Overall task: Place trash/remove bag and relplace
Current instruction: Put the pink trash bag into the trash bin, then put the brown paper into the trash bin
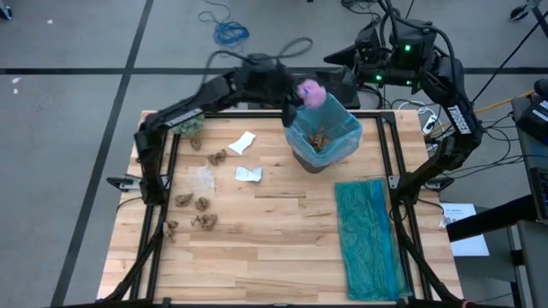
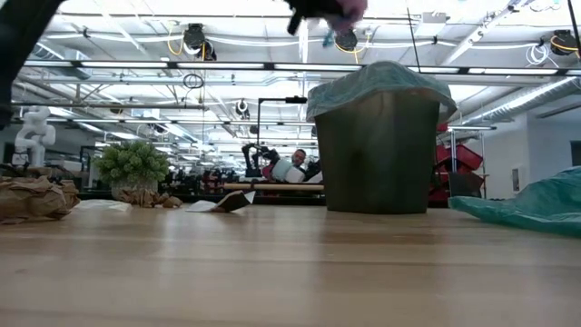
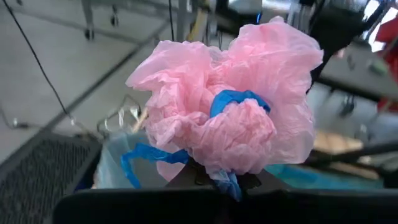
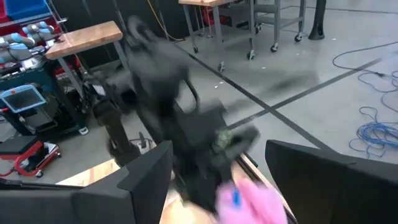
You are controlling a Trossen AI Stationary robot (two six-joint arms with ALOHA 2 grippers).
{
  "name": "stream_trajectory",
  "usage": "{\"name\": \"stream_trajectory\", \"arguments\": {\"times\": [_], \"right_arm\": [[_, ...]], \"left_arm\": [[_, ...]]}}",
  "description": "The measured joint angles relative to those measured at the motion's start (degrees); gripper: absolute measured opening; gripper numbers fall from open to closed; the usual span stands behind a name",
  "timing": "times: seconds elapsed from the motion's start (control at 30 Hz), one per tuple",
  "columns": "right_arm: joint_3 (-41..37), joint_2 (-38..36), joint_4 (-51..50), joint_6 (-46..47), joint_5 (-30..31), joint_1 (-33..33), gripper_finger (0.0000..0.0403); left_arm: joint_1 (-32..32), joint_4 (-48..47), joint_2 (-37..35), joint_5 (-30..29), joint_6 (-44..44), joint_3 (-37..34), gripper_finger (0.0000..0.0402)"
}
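Pink crumpled wad (image 3: 230,112), with a blue scrap tangled in it, sits clamped in the left jaws (image 1: 301,96), held above the far rim of the bin (image 1: 324,137). It looks feather-light and soft, so a pinch through its bunched middle should hold best; loose edges would probably slip or tear. The thin blue bag (image 1: 347,128) lining the bin already holds brown scraps (image 1: 318,139). More brown wads (image 1: 202,204) and white paper bits (image 1: 248,174) lie on the counter (image 1: 274,248). The right jaws stand apart, waiting behind the bin.
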Motion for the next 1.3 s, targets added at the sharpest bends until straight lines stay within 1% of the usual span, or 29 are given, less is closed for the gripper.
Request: {"name": "stream_trajectory", "arguments": {"times": [0.07,0.17,0.3,0.5,0.67,0.8,0.93,1.03,1.1,1.13,1.23,1.3], "right_arm": [[0.00,-0.06,0.09,-0.14,0.00,0.00,0.0251],[0.00,-0.07,0.07,-0.17,-0.02,0.00,0.0251],[0.00,-0.09,0.05,-0.17,-0.09,0.00,0.0251],[0.00,-0.13,0.03,-0.21,-0.09,0.00,0.0251],[0.00,-0.13,0.00,-0.34,-0.09,0.00,0.0251],[0.00,-0.13,-0.02,-0.34,-0.09,0.02,0.0251],[0.00,-0.15,-0.04,-0.36,-0.11,0.02,0.0251],[0.00,-0.15,-0.06,-0.36,-0.20,0.02,0.0251],[0.00,-0.15,-0.06,-0.49,-0.24,0.02,0.0251],[0.00,-0.15,-0.06,-0.69,-0.26,0.04,0.0251],[0.00,-0.15,-0.06,-1.57,-0.26,0.02,0.0251],[0.00,-0.15,-0.04,-1.67,-0.27,0.02,0.0251]], "left_arm": [[-0.53,-0.77,2.22,-0.07,0.94,0.00,0.0005],[-1.34,-2.33,5.03,-0.03,2.44,0.00,0.0027],[-2.51,-2.44,7.01,0.00,2.46,0.00,0.0076],[-3.24,-0.16,6.80,-0.04,2.40,0.00,0.0165],[-3.23,0.27,6.70,-0.07,2.02,0.07,0.0214],[-3.24,-0.82,6.70,-0.26,2.04,0.07,0.0231],[-3.20,-1.61,6.45,-0.26,2.43,0.07,0.0232],[-2.67,-3.60,4.30,-0.78,2.94,0.04,0.0233],[-2.18,-8.09,1.68,-3.42,5.19,1.07,0.0233],[-2.07,-11.43,0.28,-6.12,7.37,2.13,0.0231],[-2.08,-22.89,-4.53,-18.24,14.23,5.92,0.0221],[-2.06,-29.64,-7.60,-24.99,15.49,8.35,0.0211]]}}
